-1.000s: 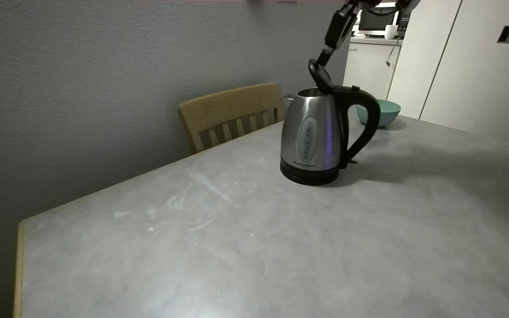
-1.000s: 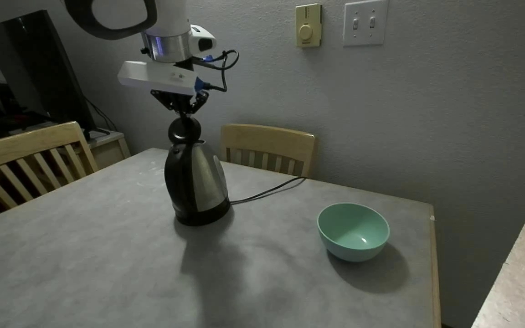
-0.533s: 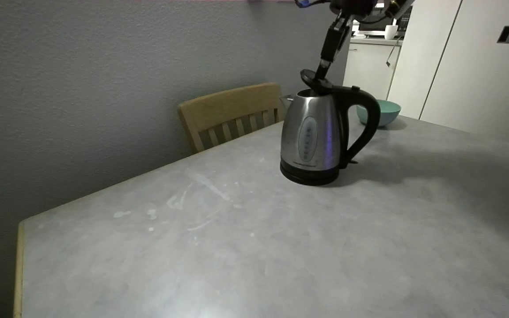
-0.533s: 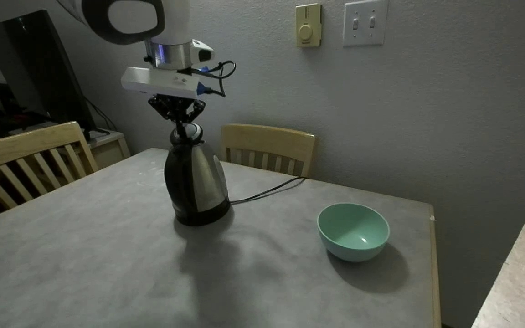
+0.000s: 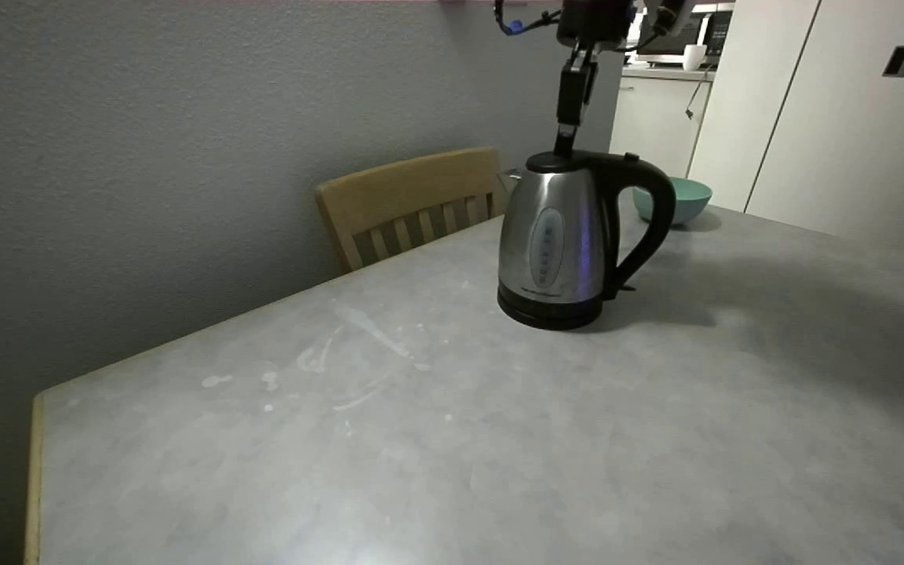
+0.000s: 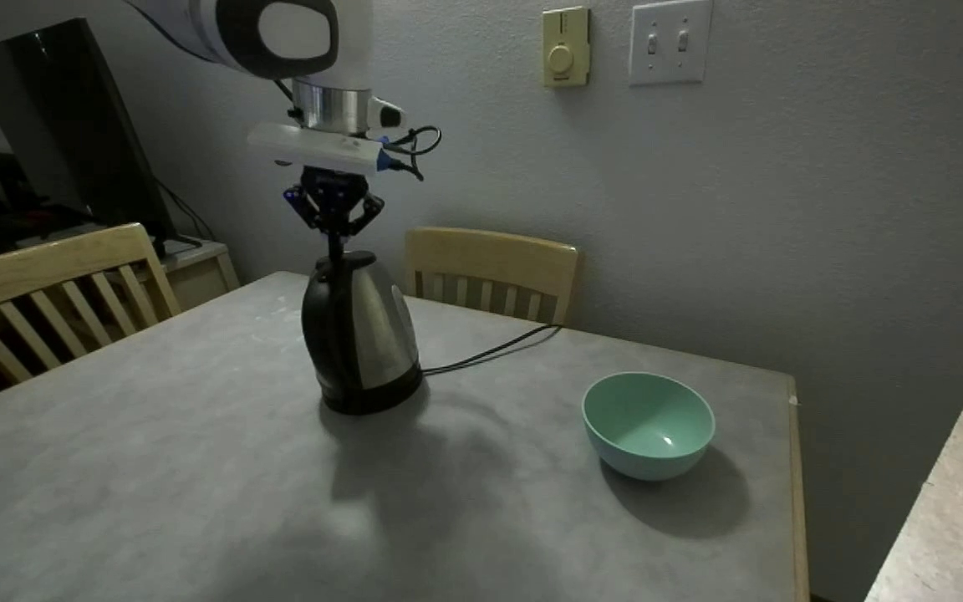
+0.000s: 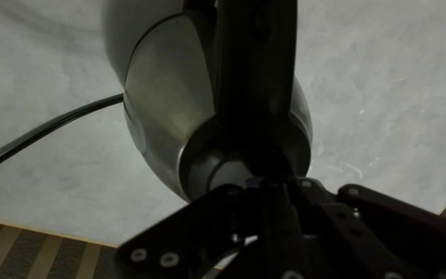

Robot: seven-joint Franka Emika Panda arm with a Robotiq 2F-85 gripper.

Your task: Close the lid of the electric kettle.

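Rough grey wall point(image 5: 224, 118) backs a mottled pale-grey tabletop point(image 5: 389, 455), with a light wooden slatted chair point(image 6: 494, 266) at its edge. On the tabletop, upright, stands the silvery metal electric kettle point(image 5: 550, 259); a mint-green round bowl point(image 6: 649, 426) sits well apart from it. The kettle's flat round black lid point(image 5: 546, 163) lies level across its top in an exterior view, so I take the pressing-down step to be all but done; whether it has clicked home cannot be told. What the next move calls for, in my judgement, is a short firm push straight down, then a clean lift away without nudging the kettle. The black two-fingered gripper point(image 6: 336, 249) points down, clenched, its fingers together with no gap visible and nothing grasped between them. Its tips seem to rest on the lid, towards the curved black handle point(image 5: 662, 205), though the wrist view is too dark to confirm contact
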